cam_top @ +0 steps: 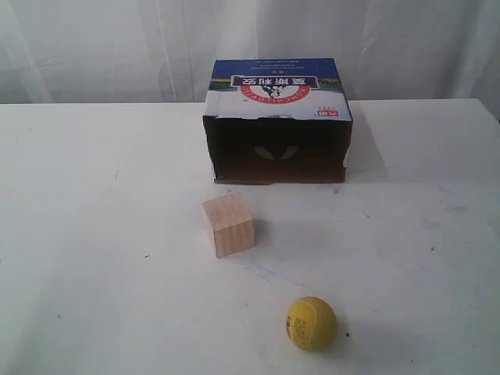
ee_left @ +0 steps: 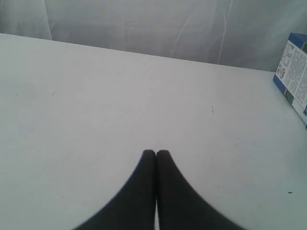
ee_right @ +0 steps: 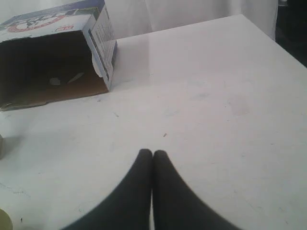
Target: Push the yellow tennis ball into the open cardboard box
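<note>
Trouble looks most likely from the wooden cube (cam_top: 229,225), which sits on the white tabletop (cam_top: 94,234) between the yellow tennis ball (cam_top: 312,323) and the open cardboard box (cam_top: 277,117), a little to the left of the straight line joining them. The ball rests near the front edge, well apart from the box, whose dark mouth faces it from the far side. The left pincer (ee_left: 156,152) and the right pincer (ee_right: 152,152) both have their tips pressed together and hold nothing, and nothing touches the ball. I'd guess a shove landing off-centre sends the ball curving into the cube or wide of the mouth. Too hard, and it may bounce back out off the rear wall or run off the tabletop.
</note>
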Motion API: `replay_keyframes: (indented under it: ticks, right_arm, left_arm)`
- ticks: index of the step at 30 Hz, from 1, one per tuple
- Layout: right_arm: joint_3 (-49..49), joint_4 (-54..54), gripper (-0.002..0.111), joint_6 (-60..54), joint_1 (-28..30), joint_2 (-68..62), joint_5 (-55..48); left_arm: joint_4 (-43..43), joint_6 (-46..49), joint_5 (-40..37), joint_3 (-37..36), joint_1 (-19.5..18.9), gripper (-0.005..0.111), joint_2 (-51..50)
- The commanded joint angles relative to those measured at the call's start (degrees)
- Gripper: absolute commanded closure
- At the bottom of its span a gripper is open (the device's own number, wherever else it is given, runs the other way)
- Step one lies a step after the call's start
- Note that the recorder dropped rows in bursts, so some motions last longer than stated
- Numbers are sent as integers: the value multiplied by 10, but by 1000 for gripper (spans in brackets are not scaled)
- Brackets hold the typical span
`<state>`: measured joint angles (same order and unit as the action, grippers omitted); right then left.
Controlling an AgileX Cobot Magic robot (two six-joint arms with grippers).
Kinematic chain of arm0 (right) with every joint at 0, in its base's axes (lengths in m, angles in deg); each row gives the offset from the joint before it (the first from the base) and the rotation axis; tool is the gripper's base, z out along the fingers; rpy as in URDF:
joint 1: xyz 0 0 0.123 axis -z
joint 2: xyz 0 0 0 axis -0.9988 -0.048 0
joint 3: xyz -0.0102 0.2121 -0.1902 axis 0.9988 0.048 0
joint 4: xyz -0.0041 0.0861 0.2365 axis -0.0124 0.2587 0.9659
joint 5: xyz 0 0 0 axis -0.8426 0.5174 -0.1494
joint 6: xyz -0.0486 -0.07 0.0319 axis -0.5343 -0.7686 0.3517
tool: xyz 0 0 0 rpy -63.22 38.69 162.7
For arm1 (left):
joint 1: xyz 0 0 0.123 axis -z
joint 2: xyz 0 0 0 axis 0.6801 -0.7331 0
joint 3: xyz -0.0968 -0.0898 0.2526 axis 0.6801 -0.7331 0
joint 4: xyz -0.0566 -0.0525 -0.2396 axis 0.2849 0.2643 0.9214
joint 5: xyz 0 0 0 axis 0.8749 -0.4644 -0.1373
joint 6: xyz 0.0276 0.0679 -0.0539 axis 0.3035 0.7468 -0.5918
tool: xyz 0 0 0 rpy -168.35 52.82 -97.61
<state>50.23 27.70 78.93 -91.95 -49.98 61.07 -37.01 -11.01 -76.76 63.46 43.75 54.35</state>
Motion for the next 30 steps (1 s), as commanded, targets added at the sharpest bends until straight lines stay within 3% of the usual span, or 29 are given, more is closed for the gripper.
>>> replay_keyframes:
  ticks: [1,30]
  right_arm:
    - [1,-5,108,-7,1,3,8]
    - [1,2,108,4,1,3,25]
  left_arm:
    - [0,-3,6,-2,-1,107,2]
    - [0,-3,6,-2,-1,107,2]
